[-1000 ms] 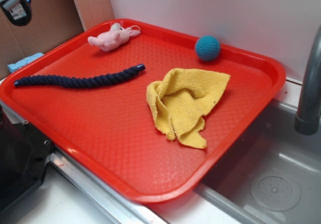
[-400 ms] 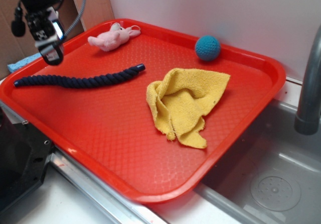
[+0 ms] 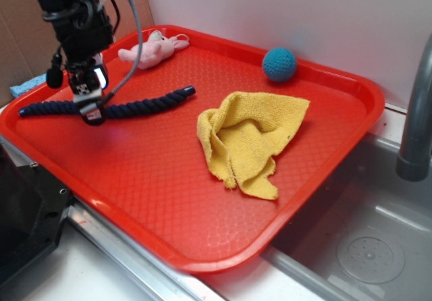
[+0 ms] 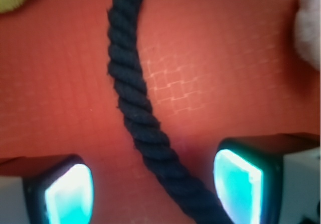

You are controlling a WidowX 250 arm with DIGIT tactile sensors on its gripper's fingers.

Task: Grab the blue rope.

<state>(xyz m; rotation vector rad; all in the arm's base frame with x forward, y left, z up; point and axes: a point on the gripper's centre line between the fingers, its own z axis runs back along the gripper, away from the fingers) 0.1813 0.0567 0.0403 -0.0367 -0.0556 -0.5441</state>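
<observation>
Since the earlier frames the gripper [image 3: 92,115] has come down from the tray's far-left corner onto the blue rope [image 3: 145,103], which lies along the red tray [image 3: 169,200]. Jaws spread, straddling the rope [image 4: 145,128]; closing and lifting remain.

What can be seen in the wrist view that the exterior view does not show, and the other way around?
Only the wrist view shows the gripper open, a finger on each side of the rope, not closed on it. Only the exterior view shows the rope's full length, the ball, the faucet and the sink. Both show the rope, the red tray, and parts of the yellow cloth and pink toy.
</observation>
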